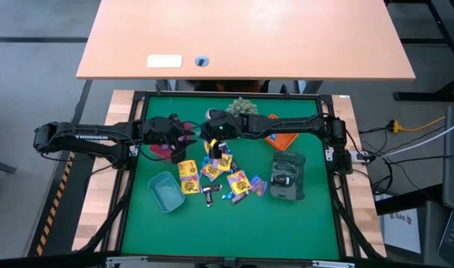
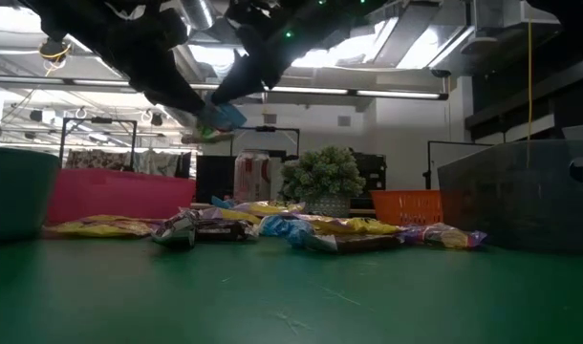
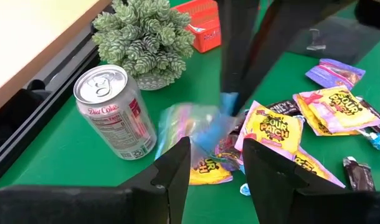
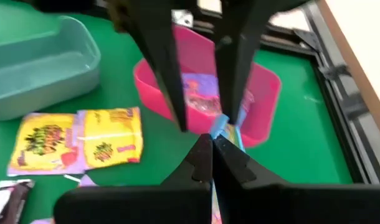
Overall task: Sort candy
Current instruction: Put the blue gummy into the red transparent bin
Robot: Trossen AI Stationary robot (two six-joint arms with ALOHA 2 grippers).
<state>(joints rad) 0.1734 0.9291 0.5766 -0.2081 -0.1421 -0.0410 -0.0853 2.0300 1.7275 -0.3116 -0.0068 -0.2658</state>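
A: So, what are the grippers doing?
B: Left gripper [image 3: 216, 169] has its fingers apart and empty, above the candy [image 1: 212, 177]. Right gripper [image 4: 210, 148] is pinched together on a blue-wrapped piece [image 4: 219, 126], lifted off the mat.
A: And around them?
B: Sweets lie mid-mat; pink tray [image 4: 265, 93] beyond, teal tray [image 4: 47, 68] beside, can [image 3: 114, 112] near the plant ball [image 3: 146, 40].

Both arms are dark, near black, built of slim jointed segments. The left arm [image 1: 85, 137] carries white lettering along its link, seemingly the maker's name. Small green lights glow near the right arm's [image 1: 286, 123] wrist. Each gripper has two flat, tapering black fingers [image 3: 171, 174].
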